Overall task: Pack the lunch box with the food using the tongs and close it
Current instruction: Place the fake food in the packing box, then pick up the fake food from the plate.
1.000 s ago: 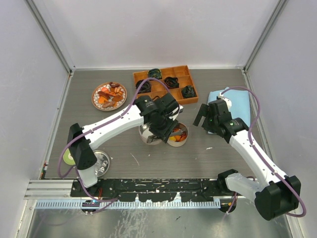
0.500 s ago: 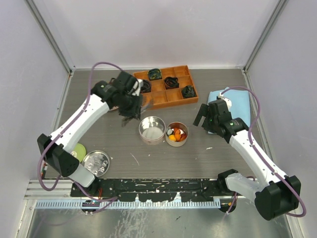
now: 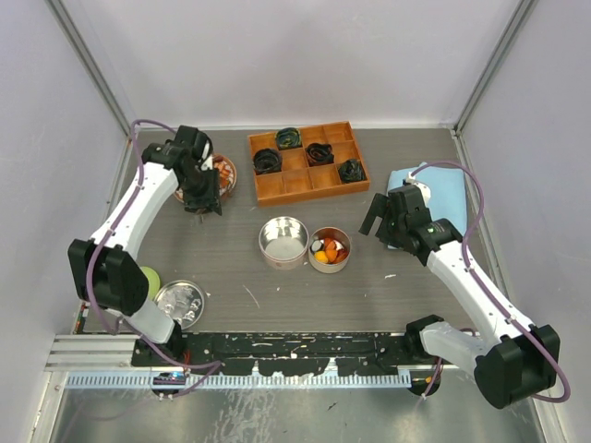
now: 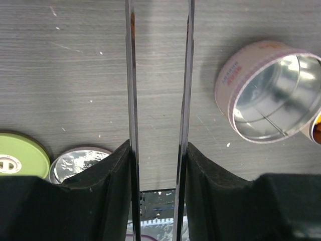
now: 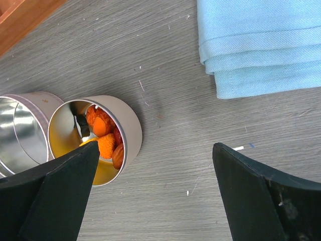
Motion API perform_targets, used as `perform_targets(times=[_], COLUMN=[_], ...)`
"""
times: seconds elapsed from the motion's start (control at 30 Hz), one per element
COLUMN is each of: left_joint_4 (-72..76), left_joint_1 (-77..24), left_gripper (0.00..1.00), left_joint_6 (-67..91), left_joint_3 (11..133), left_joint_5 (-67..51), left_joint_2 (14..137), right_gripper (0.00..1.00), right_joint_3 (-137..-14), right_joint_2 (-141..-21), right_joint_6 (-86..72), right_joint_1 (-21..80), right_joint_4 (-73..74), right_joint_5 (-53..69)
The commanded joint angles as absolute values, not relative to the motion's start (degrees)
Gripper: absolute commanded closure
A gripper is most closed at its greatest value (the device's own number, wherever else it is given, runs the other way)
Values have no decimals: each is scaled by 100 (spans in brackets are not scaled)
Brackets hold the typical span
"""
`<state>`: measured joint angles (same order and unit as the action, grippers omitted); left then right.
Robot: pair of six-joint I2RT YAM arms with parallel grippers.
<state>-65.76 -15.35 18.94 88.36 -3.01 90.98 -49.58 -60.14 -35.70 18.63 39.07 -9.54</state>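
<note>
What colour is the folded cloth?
The cloth is light blue; the right wrist view shows it best.

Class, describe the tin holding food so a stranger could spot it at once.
Find the orange wooden tray at the far side. In front of it stand two tins side by side. Take the right-hand tin, holding orange and red chunks; its neighbour is empty.

**Top external:** fixed high behind the arm bases, facing down and forward over the whole desk (image 3: 231,268).
**Left wrist:** close, sighting along the tongs (image 4: 131,75) down to the desk.
**Right wrist:** close, looking steeply down past the right tool (image 5: 155,145), its fingers framing the view.
**Shared:** all three views include the empty tin (image 3: 283,241).
</note>
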Motion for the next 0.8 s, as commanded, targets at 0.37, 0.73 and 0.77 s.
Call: perform_targets(times=[0.37, 0.73, 0.77], left_joint_4=[-6444, -6481, -6459], left_joint_1=[-936, -798, -800], left_gripper=[56, 56, 56], left_joint_6=[1336, 1410, 1404], left_joint_3=[11038, 11631, 11643], left_joint_5=[-18, 158, 157], left_joint_2=[10671, 11472, 11508], right_gripper=[0, 0, 0], right_joint_3=[-5071, -5028, -5032], right_joint_2=[-6091, -6031, -6032], right_joint_6=[-3548, -3525, -3524], right_joint_1=[1837, 1845, 1842], right_joint_4=[3726, 3762, 3762], right_joint_5=[-932, -984, -991])
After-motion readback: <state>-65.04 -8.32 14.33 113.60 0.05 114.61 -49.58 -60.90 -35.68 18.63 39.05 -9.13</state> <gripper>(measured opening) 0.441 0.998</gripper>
